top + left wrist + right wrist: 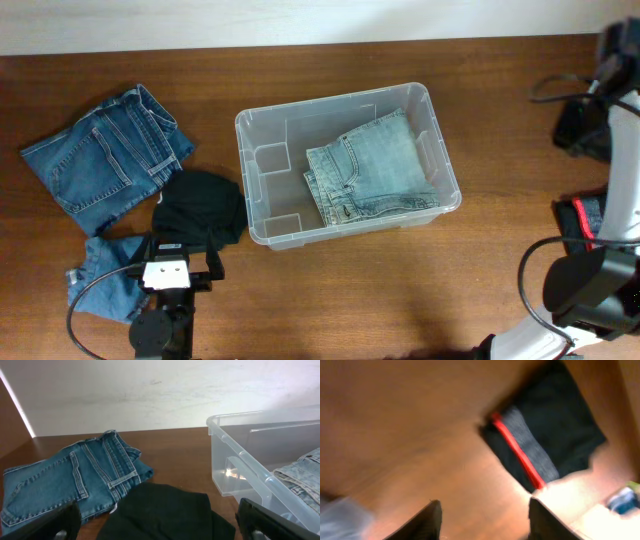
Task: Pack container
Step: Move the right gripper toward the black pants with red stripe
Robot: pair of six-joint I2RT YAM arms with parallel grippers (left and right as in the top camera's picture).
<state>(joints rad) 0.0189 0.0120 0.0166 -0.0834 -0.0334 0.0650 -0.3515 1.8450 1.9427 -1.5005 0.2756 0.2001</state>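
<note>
The clear plastic container [330,101] stands mid-table with light-blue folded jeans [372,170] inside, lying toward its right side. My left gripper [185,248] is open low over a black garment [203,203] left of the container. In the left wrist view the black garment [165,512] lies between the spread fingers of the left gripper [160,530], and the container [225,477] is at the right. My right gripper [485,522] is open and empty above bare table.
Blue denim shorts [105,160] lie at the far left, and another denim piece [105,275] lies near the front left. A black garment with a grey and red band [545,445] lies at the right by the right arm [600,270]. A cable [555,90] runs at the back right.
</note>
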